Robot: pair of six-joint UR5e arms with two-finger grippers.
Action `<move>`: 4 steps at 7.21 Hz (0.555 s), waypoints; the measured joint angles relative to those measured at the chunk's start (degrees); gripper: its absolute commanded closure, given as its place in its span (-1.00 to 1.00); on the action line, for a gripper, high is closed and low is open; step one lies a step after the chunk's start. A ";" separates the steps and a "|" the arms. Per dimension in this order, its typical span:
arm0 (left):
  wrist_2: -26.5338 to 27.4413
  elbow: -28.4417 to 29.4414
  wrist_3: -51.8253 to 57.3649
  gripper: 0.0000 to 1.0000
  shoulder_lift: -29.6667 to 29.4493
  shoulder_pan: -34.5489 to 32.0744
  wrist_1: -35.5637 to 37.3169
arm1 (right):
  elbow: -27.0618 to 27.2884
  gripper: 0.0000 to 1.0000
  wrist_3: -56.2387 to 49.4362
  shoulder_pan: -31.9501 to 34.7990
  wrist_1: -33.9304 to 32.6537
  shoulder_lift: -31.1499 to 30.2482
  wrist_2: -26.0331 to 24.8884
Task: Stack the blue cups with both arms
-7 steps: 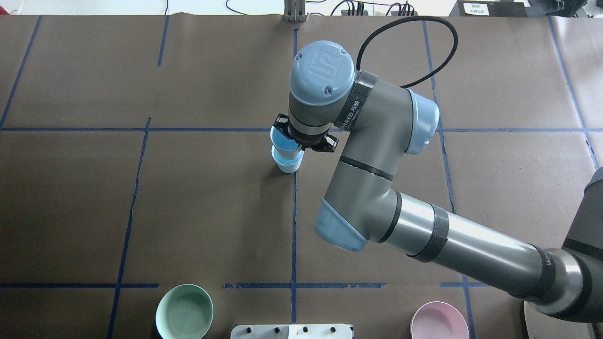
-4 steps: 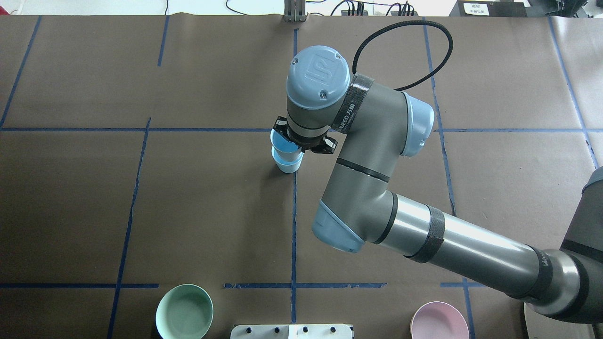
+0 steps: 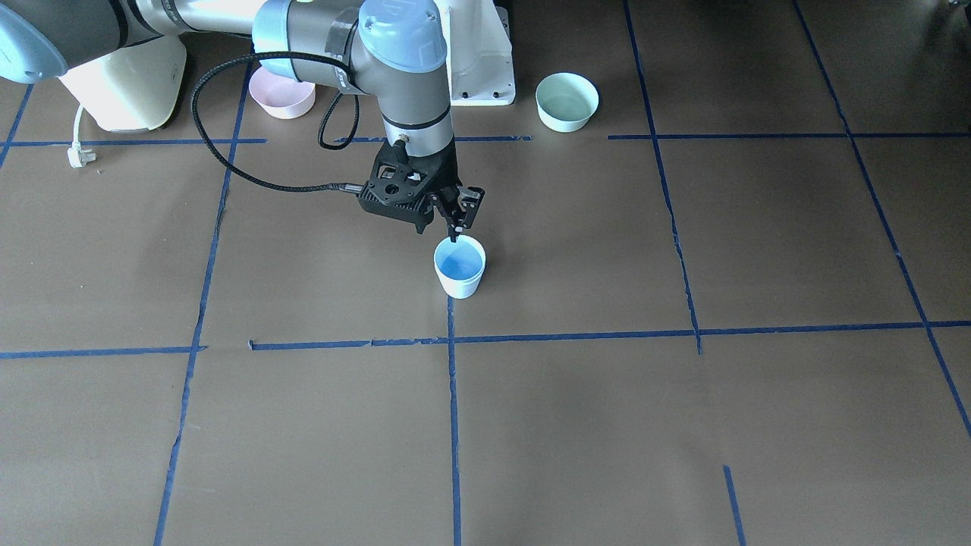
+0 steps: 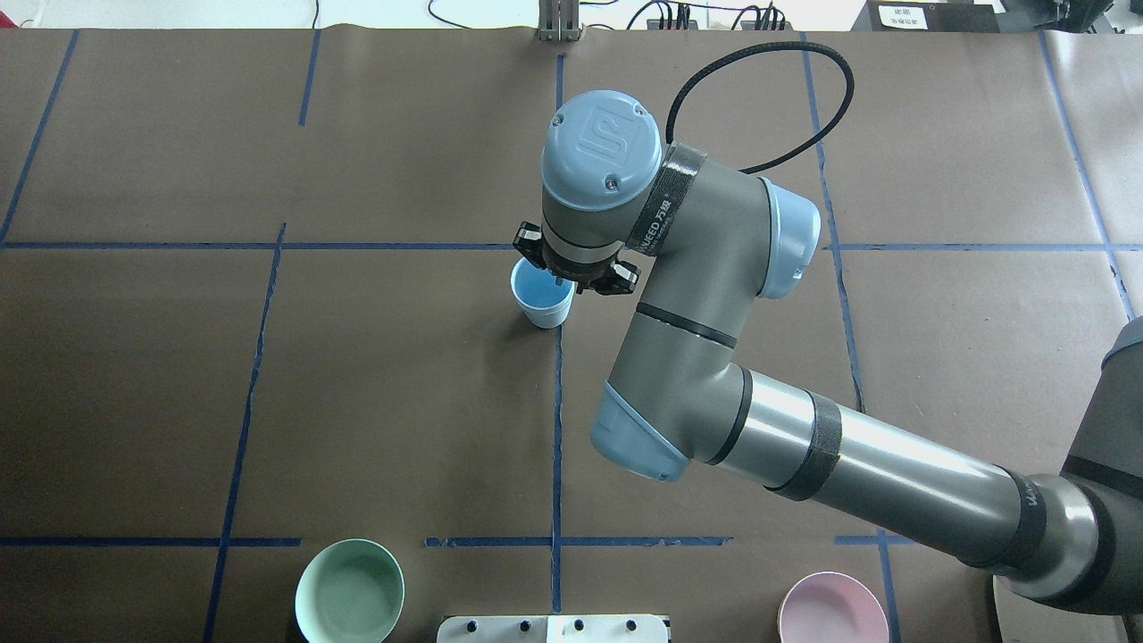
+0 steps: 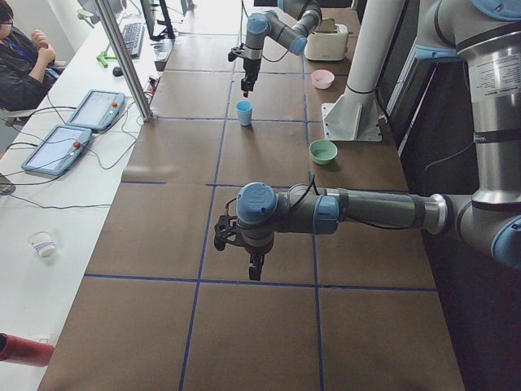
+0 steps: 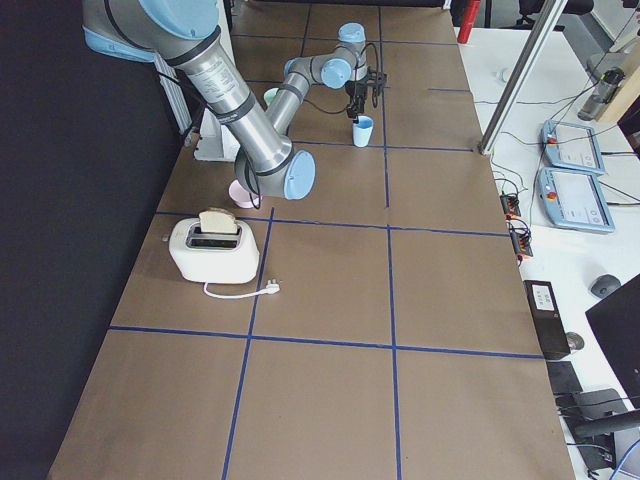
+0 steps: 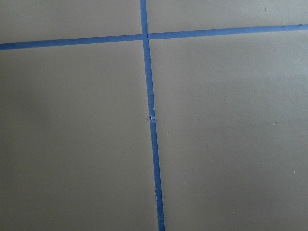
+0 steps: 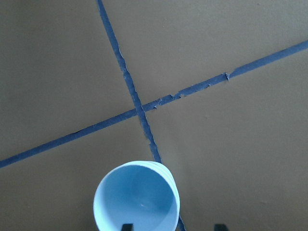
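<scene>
Down goes the upper cup: no longer perched offset, it now nests in its partner, and the blue cups [image 4: 543, 302] stand as one stack on the counter [image 4: 357, 402], at the central tape line [image 4: 556, 429]. Right gripper [image 3: 457, 230] hovers at the rim, fingers [image 8: 126, 226] spread apart, gripping nothing. Its joint cap [image 4: 601, 147] shows an embossed UR logo; the band [image 4: 661, 214] carries white lettering I can't read. Left gripper [image 5: 255, 267] hangs well away, and I cannot tell how its fingers stand.

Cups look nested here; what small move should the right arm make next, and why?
Probably raise the right end effector straight up. The blue cups sit nested, its fingers stand apart, and one hangs over the top cup's mouth, so moving sideways might knock the stack.
</scene>
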 measured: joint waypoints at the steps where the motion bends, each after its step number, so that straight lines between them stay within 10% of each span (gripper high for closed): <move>1: -0.11 0.18 0.05 -1.00 -0.02 0.01 -0.07 | 0.09 -1.00 -3.38 2.09 0.03 -0.86 2.22; 4: 0.43 1.18 0.17 -1.00 -0.58 0.16 0.02 | 0.57 -1.00 -29.14 17.97 0.08 -11.15 17.98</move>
